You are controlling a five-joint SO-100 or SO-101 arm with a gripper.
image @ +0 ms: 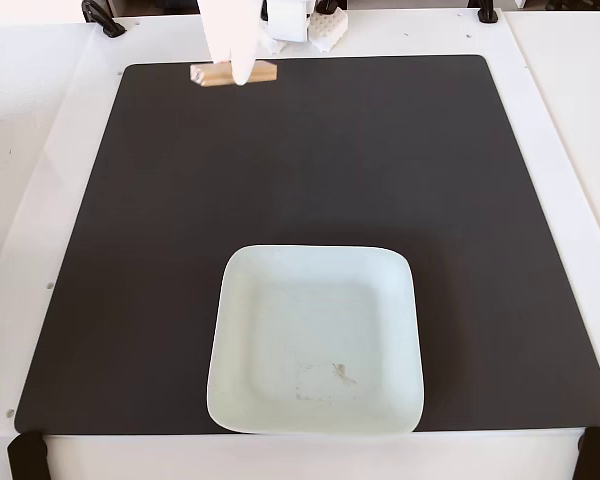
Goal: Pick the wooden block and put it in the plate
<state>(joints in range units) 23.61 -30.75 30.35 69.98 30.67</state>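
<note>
Fingers: one white finger (242, 62) crossed the front of the wooden block (234, 73) near its middle; the second finger was hidden behind the block, and the pair appeared clamped on it.
Gripper: the gripper (238, 72) entered the fixed view from the top edge, blurred, with only its lower part showing.
Wooden block: it lay roughly level, long axis running left to right, at the far edge of the black mat (310, 150), left of centre; whether it was touching the mat could not be told.
Plate: the plate (242, 300) sat on the near half of the mat, well apart from the block, with a few small marks on its inner floor.
Surroundings: the mat rested on a white table (30, 150).
</note>
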